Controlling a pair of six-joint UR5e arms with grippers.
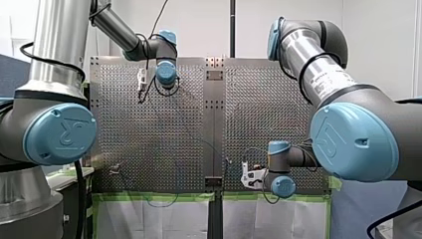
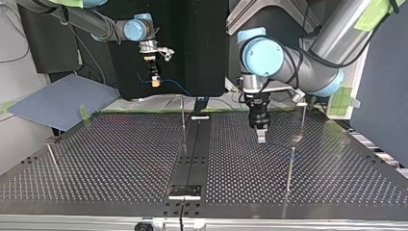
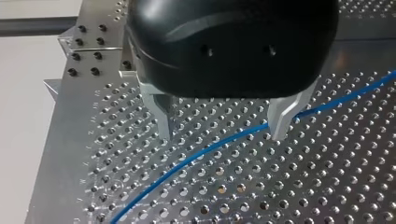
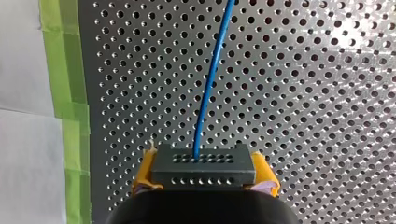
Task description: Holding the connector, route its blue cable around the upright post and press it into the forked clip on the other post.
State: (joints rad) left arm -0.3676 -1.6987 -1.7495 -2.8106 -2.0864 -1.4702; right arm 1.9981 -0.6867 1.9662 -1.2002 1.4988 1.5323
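Now my right tool (image 4: pixel 204 171) clamps the connector (image 4: pixel 203 163), my left tool (image 3: pixel 220 134) apart; slack blue cable (image 3: pixel 187 161) could slip over a post (image 2: pixel 183 120).

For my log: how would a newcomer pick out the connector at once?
Find my right arm, entering the top view at its left. Its end effector grips a dark grey block between yellow pads: the connector. It has rows of small holes, with the blue cable leaving its middle.
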